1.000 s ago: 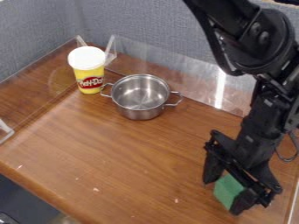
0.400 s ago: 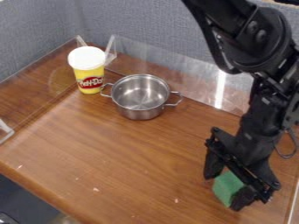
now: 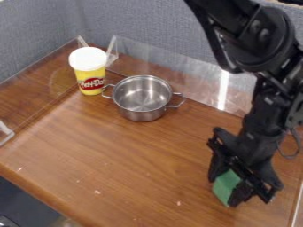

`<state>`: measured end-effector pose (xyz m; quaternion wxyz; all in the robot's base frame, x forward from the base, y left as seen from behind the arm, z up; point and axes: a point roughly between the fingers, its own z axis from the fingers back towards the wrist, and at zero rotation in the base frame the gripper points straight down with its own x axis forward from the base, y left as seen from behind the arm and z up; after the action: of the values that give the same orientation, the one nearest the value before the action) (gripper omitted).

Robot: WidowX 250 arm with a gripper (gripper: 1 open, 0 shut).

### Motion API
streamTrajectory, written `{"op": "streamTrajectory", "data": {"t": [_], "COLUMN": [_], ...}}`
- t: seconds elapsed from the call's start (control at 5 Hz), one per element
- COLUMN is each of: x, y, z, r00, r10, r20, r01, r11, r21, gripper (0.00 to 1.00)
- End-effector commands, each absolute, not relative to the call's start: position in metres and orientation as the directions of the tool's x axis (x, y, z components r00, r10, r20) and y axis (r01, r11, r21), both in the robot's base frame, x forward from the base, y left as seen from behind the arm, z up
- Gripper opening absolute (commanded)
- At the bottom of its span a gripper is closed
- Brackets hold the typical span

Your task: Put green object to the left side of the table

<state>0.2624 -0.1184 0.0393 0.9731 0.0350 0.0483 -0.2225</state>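
A small green cube [image 3: 229, 185], the green object, sits at the front right of the reddish-brown wooden table [image 3: 106, 160]. My black gripper [image 3: 236, 188] points straight down over it and is shut on it, with a finger on each side. The cube's lower half is partly hidden by the fingers, so I cannot tell whether it still touches the tabletop. The arm rises from it toward the upper right of the picture.
A steel pot [image 3: 142, 97] stands at the back centre. A yellow-and-white tub with a red label [image 3: 89, 70] stands left of it, near the back left corner. Clear plastic panels [image 3: 178, 66] line the table's back and left edges.
The fingers have closed onto the green cube. The gripper and cube sit barely higher and further left than a second ago.
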Motion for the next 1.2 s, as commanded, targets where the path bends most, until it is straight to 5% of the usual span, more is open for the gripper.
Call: {"op": "streamTrajectory", "data": {"t": [0.0,0.2,0.4,1.0], "x": [0.273,0.27,0.258,0.217], "y": [-0.102,-0.061,-0.016,0.096], "z": [0.09,0.12,0.131,0.116], "r00": [0.925,0.965,0.982,0.998], "r10": [-0.379,-0.254,-0.177,0.056], "r20": [0.016,0.061,0.06,0.035], "r01": [0.377,0.248,0.171,-0.059], "r11": [0.923,0.964,0.98,0.993], "r21": [0.075,0.098,0.102,0.1], "gripper": [0.0,0.0,0.0,0.0]}}
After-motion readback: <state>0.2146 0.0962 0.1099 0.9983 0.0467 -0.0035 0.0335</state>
